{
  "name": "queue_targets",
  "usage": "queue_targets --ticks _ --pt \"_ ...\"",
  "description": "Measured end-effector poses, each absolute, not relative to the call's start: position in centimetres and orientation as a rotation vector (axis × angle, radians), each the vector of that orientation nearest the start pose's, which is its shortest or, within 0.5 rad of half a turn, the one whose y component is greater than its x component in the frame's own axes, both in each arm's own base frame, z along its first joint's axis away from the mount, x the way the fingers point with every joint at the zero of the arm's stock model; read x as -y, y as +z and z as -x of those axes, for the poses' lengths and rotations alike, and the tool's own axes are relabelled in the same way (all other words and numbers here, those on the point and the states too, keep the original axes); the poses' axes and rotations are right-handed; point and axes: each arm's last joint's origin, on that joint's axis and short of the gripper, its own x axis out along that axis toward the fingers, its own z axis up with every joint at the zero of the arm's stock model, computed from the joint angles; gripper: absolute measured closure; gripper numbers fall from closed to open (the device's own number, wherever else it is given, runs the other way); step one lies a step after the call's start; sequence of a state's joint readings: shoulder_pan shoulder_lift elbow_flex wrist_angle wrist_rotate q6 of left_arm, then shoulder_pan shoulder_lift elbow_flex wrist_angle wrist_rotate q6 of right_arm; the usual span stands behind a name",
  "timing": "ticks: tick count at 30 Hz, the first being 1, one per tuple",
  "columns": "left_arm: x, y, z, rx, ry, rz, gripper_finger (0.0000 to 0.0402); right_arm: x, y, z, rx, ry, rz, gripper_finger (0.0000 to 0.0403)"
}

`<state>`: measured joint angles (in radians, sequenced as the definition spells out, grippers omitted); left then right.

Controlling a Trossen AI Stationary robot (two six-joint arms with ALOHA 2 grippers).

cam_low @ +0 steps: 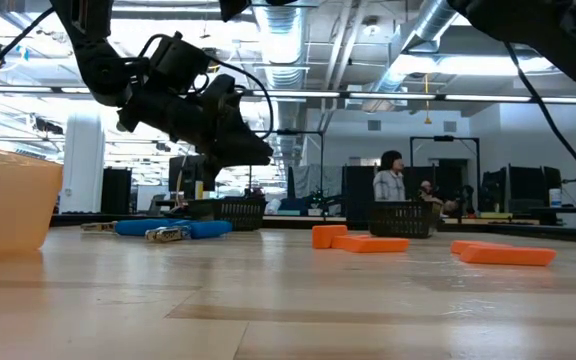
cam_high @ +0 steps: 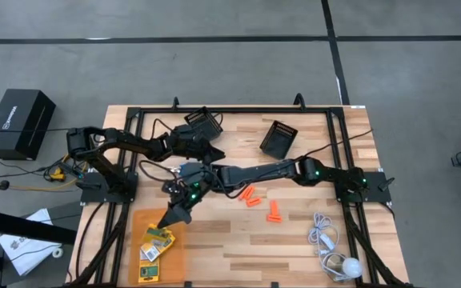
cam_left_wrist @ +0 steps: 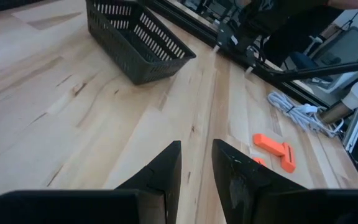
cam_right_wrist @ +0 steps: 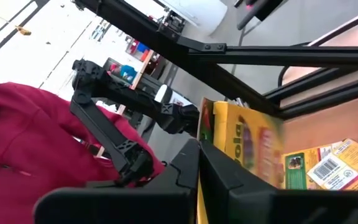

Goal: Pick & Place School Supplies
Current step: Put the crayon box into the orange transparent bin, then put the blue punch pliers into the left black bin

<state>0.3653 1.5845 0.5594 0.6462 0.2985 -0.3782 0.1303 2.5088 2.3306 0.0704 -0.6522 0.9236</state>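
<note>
Tilting steeply in the right hand [cam_high: 170, 217]: crayon box [cam_right_wrist: 241, 140], long axis near-upright.

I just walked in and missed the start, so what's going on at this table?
The right arm reaches across the table, and its claw holds a yellow crayon box over the orange tray, where other crayon boxes already lie. The left claw waits near the table's middle, its fingers slightly apart and holding nothing. Orange pieces and a blue-handled tool are on the wood, not yet collected.
</note>
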Motion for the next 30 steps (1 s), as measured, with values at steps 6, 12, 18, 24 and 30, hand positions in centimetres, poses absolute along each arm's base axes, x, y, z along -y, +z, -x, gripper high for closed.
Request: queue_targets --ticks 6,12,18,24,30 --pt "-9.6 15.5 -27.5 -0.335 0.137 0.497 0.0316 -9.2 27.0 -56.8 -0.427 0.692 -0.907 0.035" --pt "-9.6 15.5 -27.5 -0.333 0.137 0.498 0.0316 -8.7 26.9 -56.9 -0.422 0.666 -0.915 0.0278" --pt "-9.6 15.5 -27.5 -0.328 0.137 0.495 0.0316 -8.6 27.0 -56.9 -0.412 0.662 -0.915 0.0264" --pt "-9.6 15.6 -27.5 -0.322 0.137 0.494 0.0316 -8.5 27.1 -57.0 -0.399 0.666 -0.927 0.0282" --pt "-9.6 15.6 -27.5 -0.321 0.137 0.493 0.0316 -7.7 27.6 -57.1 -0.361 0.67 -0.926 0.0286"
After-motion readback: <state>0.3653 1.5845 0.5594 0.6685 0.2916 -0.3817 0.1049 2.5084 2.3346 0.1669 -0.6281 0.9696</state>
